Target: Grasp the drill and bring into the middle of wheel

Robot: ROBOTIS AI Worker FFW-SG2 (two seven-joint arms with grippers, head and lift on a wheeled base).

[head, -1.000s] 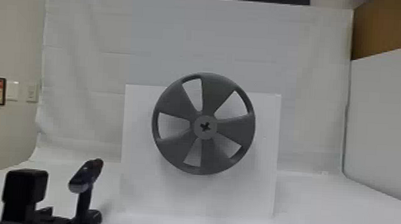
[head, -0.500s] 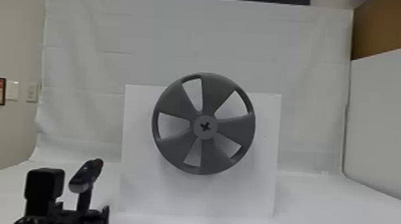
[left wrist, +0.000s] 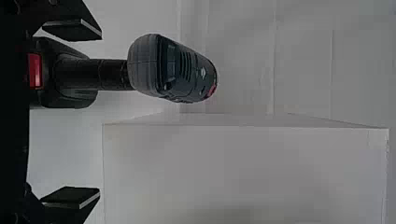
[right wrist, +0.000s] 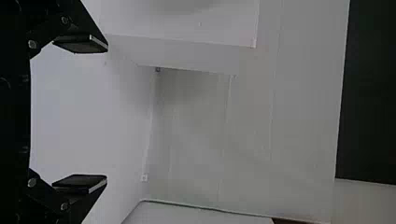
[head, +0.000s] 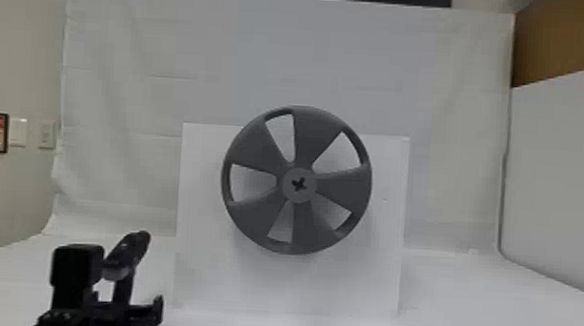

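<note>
In the head view my left gripper (head: 118, 311) is low at the left, around the lower part of the dark drill (head: 128, 255), which stands upright. The left wrist view has the left gripper (left wrist: 99, 113) open, with the drill (left wrist: 173, 69) closer to one finger than the other; its base reaches back between the fingers and its handle and body extend beyond the tips. My right gripper (right wrist: 107, 112) is open with nothing between its fingers. The grey five-spoke wheel (head: 299, 184) is mounted upright, a dark cross-shaped mark at its hub.
A white panel (head: 195, 265) stands behind the wheel on the white table (head: 478, 318). White cloth (head: 132, 99) hangs at the back, and a pale partition (head: 557, 179) rises on the right. The white block (left wrist: 243, 172) is beside the drill in the left wrist view.
My left gripper has moved to the right in the head view, bringing it around the drill's lower part. The drill and the wheel have stayed in place.
</note>
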